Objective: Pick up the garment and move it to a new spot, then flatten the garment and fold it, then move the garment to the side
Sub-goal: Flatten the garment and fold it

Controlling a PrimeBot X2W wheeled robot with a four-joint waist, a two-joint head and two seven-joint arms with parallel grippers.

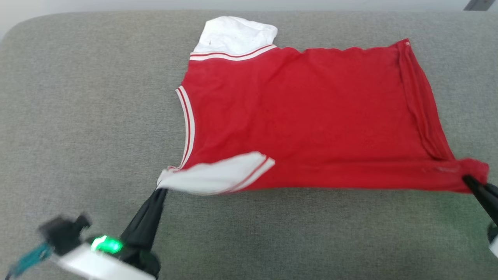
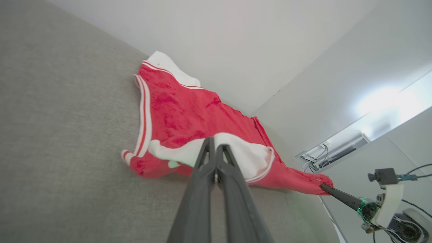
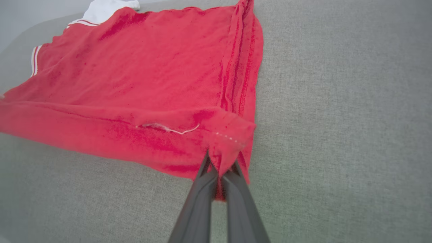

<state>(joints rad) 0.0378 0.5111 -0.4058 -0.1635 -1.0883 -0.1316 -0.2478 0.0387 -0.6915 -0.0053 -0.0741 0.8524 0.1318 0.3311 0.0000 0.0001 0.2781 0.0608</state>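
A red garment [image 1: 303,116] lies spread flat on a grey woven fabric surface [image 1: 78,116], with a pale wall [image 2: 236,50] beyond the garment. The left gripper [image 1: 161,189] pinches the garment's near white sleeve; the right gripper [image 1: 465,179] clamps its near hem corner.

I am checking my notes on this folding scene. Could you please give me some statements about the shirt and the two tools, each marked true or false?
1. The left tool is shut on the near white sleeve of the garment. True.
2. The right tool is open and away from the cloth. False: it is shut on a red hem corner.
3. The garment lies on a grey fabric surface. True.
4. The garment is bunched into a ball. False: it is spread out mostly flat.
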